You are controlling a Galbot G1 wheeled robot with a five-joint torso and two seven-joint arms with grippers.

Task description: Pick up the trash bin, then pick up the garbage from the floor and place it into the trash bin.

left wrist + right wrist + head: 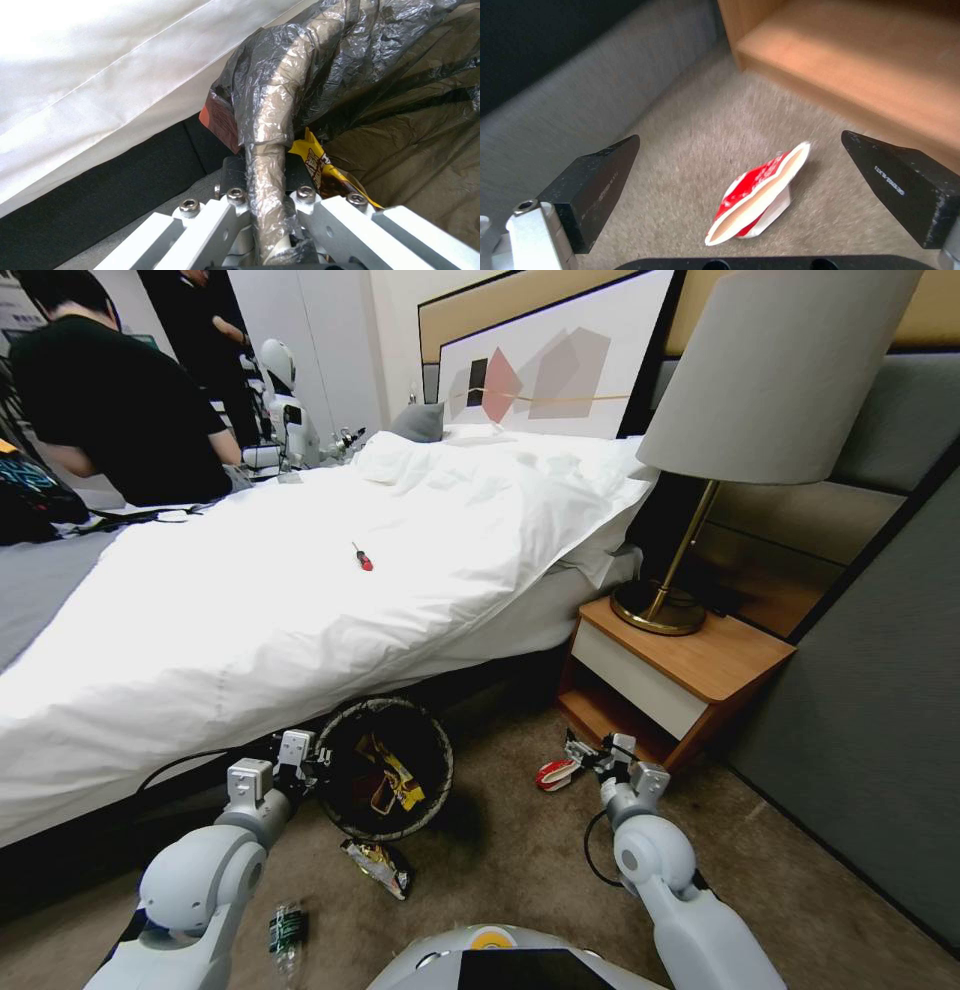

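The trash bin [446, 760], lined with a black bag, is tilted beside the bed with yellow wrappers [397, 780] inside. My left gripper [303, 762] is shut on its bag-covered rim [272, 123], one finger on either side. A flattened red-and-white paper cup [556, 774] lies on the carpeted floor [520, 860] by the nightstand. My right gripper [588, 756] hangs open just above it, the cup [757, 197] lying between the two black fingers [597, 183]. A shiny snack wrapper [378, 866] and a green-labelled bottle [288, 932] lie on the floor nearer me.
The bed with a white duvet [300, 600] overhangs the bin at the left and back; a red screwdriver [362, 558] rests on it. A wooden nightstand [680, 670] with a brass lamp [665, 605] stands right of the cup. A grey wall panel [870, 710] closes the right side.
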